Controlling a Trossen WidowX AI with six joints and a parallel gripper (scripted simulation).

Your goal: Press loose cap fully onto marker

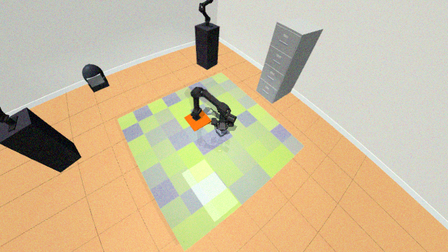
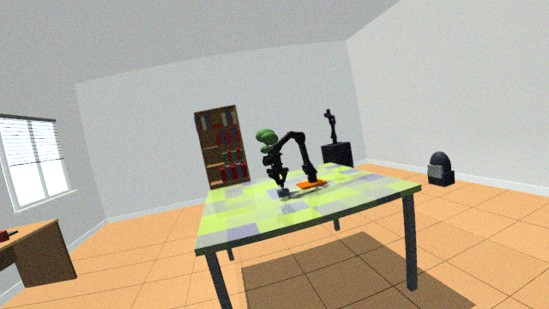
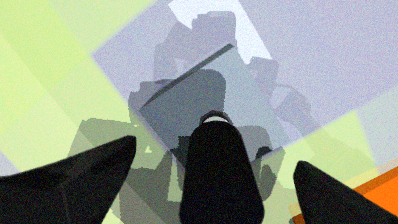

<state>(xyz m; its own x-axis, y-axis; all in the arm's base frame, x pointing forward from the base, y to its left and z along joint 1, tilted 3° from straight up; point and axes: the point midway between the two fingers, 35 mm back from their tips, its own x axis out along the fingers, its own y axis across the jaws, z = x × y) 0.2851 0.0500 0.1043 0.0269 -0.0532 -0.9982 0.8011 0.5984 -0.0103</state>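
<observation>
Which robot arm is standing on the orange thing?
The black arm on the table. Its base sits on an orange plate; the other two arms stand on black pedestals.

The arm (image 1: 210, 97) (image 2: 296, 136) is arching forward and bending down, its gripper (image 1: 220, 130) (image 2: 281, 184) (image 3: 216, 157) pointing downward, fingers standing wide apart.

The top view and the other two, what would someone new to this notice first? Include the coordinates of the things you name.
Probably the black arm (image 1: 211, 98) (image 2: 304, 155), bent over the brightly patched green table (image 1: 253, 157) (image 2: 240, 215) from its orange plate (image 1: 196, 127) (image 2: 302, 185) (image 3: 387, 200). Close up in the wrist view, the open claw (image 3: 216, 157) spreads its dark fingers either side of a black cap (image 3: 220, 175), with the grey block (image 3: 245, 85) (image 2: 283, 193) beyond.
</observation>
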